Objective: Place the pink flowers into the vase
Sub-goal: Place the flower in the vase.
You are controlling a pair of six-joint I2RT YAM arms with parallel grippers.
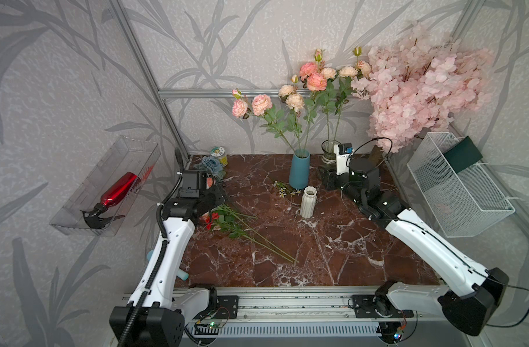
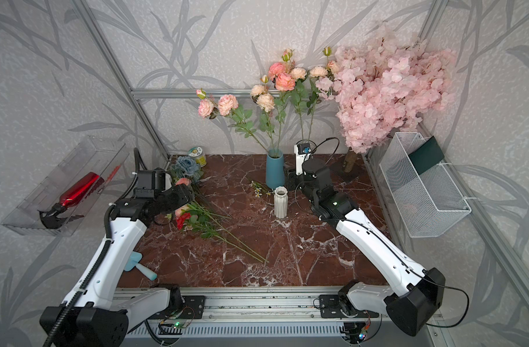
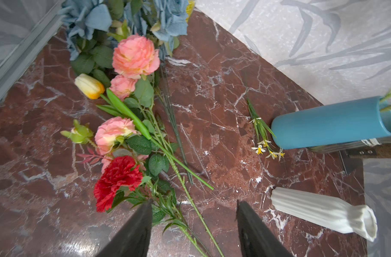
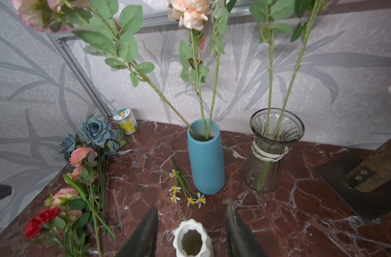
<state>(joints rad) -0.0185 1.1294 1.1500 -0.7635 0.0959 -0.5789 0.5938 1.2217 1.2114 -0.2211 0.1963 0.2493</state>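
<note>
Loose pink flowers (image 3: pixel 135 55) lie at the table's left, their thin green stems (image 1: pixel 257 237) running toward the middle. More pink flowers (image 1: pixel 313 79) stand in a blue vase (image 1: pixel 299 172) and in a glass vase (image 4: pixel 270 151) at the back. A white ribbed vase (image 1: pixel 308 202) stands empty in the middle. My left gripper (image 3: pixel 194 202) is open just above the lying stems, with nothing between its fingers. My right gripper (image 4: pixel 192 204) is open above and behind the white vase (image 4: pixel 191 239), whose mouth shows between the fingers without touching them.
Blue-grey flowers (image 1: pixel 210 165), a red carnation (image 3: pixel 116 178) and a yellow tulip (image 3: pixel 89 85) lie with the loose stems. A daisy sprig (image 4: pixel 185 191) lies by the blue vase. A blossom tree (image 1: pixel 416 87) fills the back right. A wire basket (image 1: pixel 458 186) hangs right, a clear bin (image 1: pixel 107 186) left.
</note>
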